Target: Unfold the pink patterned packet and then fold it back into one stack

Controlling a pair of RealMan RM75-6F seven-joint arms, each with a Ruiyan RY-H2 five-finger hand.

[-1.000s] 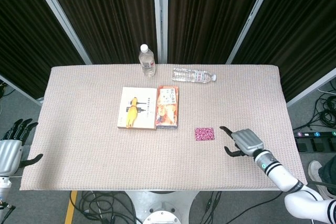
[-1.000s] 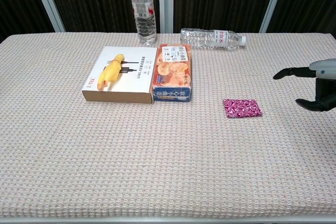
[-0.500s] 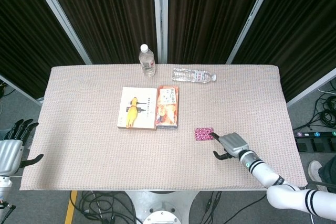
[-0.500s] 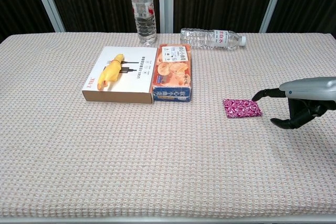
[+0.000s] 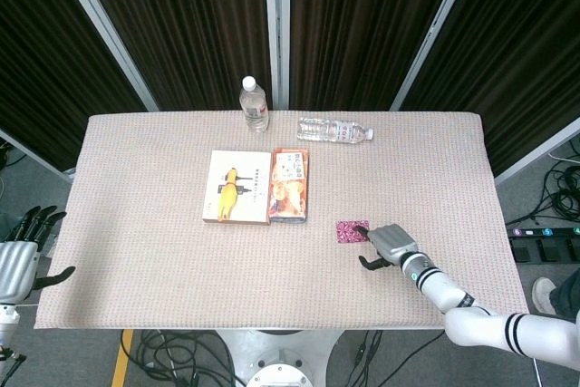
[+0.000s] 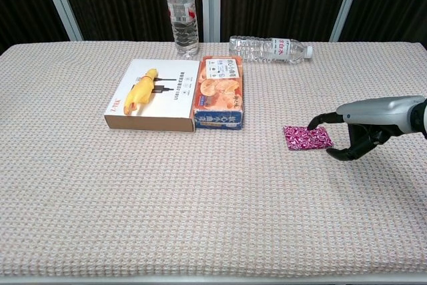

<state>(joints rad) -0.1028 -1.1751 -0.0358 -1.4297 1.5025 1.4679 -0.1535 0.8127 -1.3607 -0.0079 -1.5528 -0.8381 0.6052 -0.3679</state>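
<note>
Robot hand positions are shown clearly in the head view: the right robot hand (image 5: 388,244) is spread open with nothing gripped, its fingertips (image 5: 362,231) reaching over the right edge of the pink patterned packet (image 5: 350,232), while the thumb hangs apart nearer the front edge. The packet is seen lying flat and folded on the woven desk (image 5: 145,224), right of the orange box (image 5: 290,186). The left robot hand (image 5: 20,257) is seen off the desk's left front corner, fingers apart, empty. A white box with a yellow rubber chicken on it is placed touching the orange box; behind them an upright bottle (image 5: 255,104) and a lying bottle (image 5: 335,130) are found.

From the chest view, the right robot hand (image 6: 363,123) is seen entering from the right, one fingertip (image 6: 312,123) over the packet (image 6: 306,137); whether it is touched cannot be told. The left robot hand is not shown here. The orange box (image 6: 219,92) and white box (image 6: 155,95) are seen side by side.
</note>
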